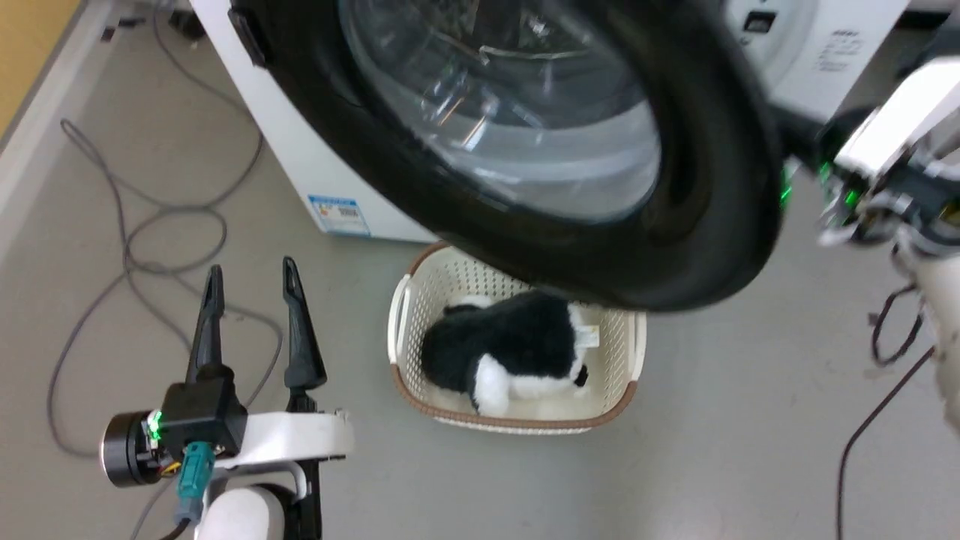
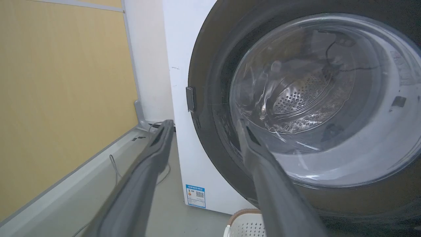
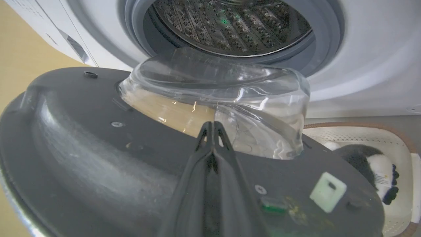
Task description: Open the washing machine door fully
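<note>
At seven o'clock in my head view, my left gripper [image 1: 252, 266] hangs empty over the grey floor [image 1: 750, 450], its dark fingers spread wide. Beyond it, at six o'clock, a cream perforated plastic basket [image 1: 397, 322] holds a black-and-white plush toy [image 1: 517, 345]. Above the basket, the large round glossy-black washing machine door [image 1: 712, 195] stands swung out. My right gripper [image 3: 210, 124] is pinched closed on nothing, its tips at the foot of the door's clear glass bowl [image 3: 230, 98]. At twelve o'clock behind the door is the big white front-loading washing machine [image 1: 322, 165].

The washing machine door [image 1: 712, 187], a glossy black ring around a bulging clear glass bowl, stands open from the white washing machine [image 1: 300, 150]; the perforated steel drum [image 3: 230, 26] is exposed.
</note>
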You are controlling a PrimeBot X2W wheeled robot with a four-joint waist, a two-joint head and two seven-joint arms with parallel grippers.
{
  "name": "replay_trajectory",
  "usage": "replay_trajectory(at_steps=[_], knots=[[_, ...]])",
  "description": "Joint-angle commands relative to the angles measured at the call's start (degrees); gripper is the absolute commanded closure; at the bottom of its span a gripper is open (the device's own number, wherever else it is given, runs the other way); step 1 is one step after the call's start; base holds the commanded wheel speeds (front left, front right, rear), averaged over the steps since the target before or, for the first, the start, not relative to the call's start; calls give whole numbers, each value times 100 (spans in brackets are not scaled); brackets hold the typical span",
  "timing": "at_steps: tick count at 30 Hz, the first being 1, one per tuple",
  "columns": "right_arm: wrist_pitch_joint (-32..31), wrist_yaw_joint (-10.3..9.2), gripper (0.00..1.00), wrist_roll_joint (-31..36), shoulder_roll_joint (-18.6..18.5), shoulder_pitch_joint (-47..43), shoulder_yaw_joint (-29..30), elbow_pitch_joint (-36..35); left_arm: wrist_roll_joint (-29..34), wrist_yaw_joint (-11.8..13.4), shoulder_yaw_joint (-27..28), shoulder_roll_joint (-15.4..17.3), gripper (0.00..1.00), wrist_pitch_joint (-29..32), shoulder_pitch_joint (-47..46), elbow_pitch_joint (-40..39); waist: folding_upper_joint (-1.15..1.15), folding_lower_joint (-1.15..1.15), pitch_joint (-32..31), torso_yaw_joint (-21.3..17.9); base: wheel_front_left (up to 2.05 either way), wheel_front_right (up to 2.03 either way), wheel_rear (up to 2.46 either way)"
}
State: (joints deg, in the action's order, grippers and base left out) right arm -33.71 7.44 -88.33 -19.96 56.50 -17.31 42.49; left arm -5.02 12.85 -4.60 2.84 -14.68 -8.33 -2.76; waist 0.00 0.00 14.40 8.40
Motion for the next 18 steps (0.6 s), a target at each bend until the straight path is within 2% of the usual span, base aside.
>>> replay_trajectory(at_steps=[1, 9, 18], knots=[[-76, 5, 100, -26, 36, -254, -67, -102, 58, -38, 21, 4, 0, -32, 79, 24, 0, 0, -146, -83, 0, 0, 0], [-448, 5, 100, -102, 151, -1364, -418, -1104, 134, -159, -3, 4, 0, -32, 339, 141, 0, 0, -531, -186, 0, 0, 0], [-542, 5, 100, -163, 409, -2387, -754, -2263, 149, -170, -33, 4, 0, -32, 572, 223, 0, 0, -776, -242, 0, 0, 0]])
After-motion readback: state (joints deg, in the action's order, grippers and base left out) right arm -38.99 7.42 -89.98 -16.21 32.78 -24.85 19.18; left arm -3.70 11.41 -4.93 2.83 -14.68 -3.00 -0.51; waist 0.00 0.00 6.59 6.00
